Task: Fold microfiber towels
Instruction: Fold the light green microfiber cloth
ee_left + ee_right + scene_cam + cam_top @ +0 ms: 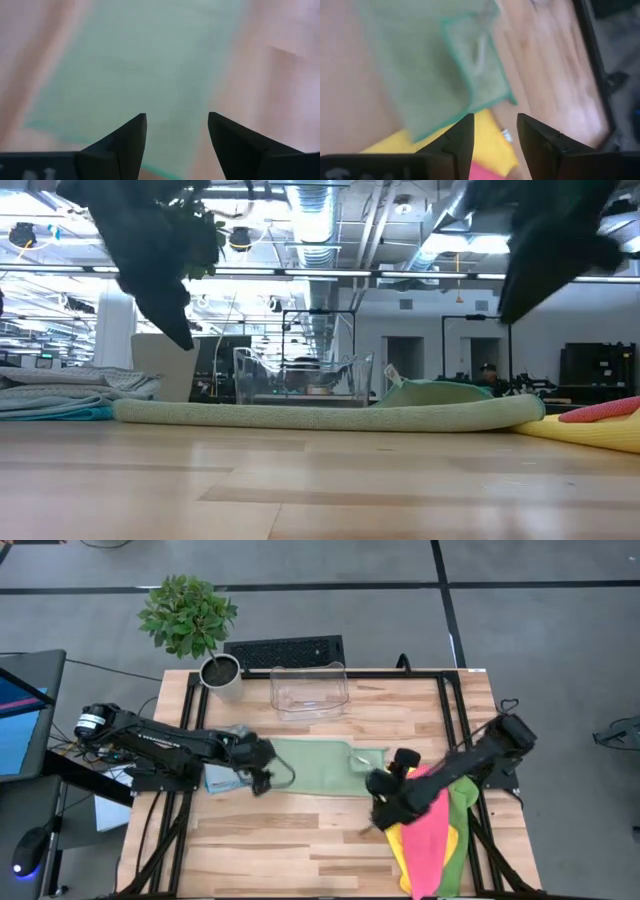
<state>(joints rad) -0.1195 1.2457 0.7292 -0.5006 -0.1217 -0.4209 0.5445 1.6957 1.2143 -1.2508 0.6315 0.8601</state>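
While from above the green towel (318, 767) lies flat mid-table between the left gripper (263, 778) and right gripper (383, 802), the low view shows it folded with both arms raised clear, and each wrist view shows spread, empty fingers above it, the right near a yellow towel (485, 145).

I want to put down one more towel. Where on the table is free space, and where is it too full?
Free: the wood in front of the pale green towel, between both arms. Crowded: the left edge with folded towels under the left gripper, and the right corner with the pink and yellow pile by the right gripper.
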